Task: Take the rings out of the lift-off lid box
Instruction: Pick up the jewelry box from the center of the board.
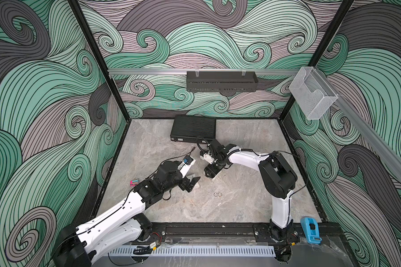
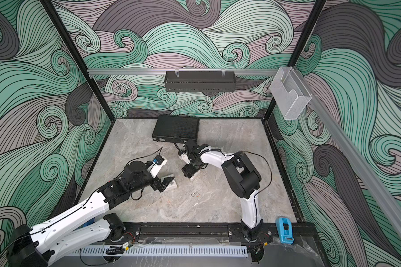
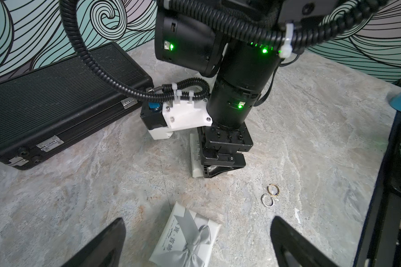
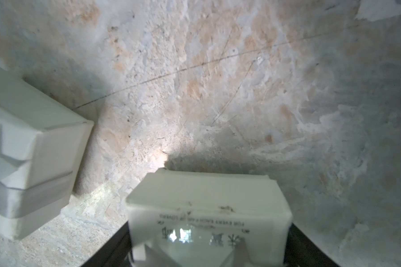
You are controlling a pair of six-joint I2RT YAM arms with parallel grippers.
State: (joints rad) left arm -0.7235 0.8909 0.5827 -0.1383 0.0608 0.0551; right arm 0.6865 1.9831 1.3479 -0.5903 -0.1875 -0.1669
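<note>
The white lift-off lid box (image 4: 206, 196) sits between the fingers of my right gripper (image 4: 208, 231), which are closing on its two sides. In both top views it is a pale edge under that gripper (image 1: 211, 173) (image 2: 188, 172). A second box, white with a grey ribbon bow, lies flat on the table below my left gripper (image 3: 198, 219). That gripper is open and touches nothing. Two rings (image 3: 263, 200), one gold and one silvery, lie side by side on the bare table (image 1: 217, 194) nearer the front. Whether the box holds more is hidden.
A black ribbed case (image 1: 192, 128) lies at the back of the marble table. A blue tape dispenser (image 1: 310, 231) stands on the front rail at the right. A small pink and teal item (image 1: 134, 183) lies beside the table's left edge. A white moulded part (image 4: 33, 161) is close beside the box.
</note>
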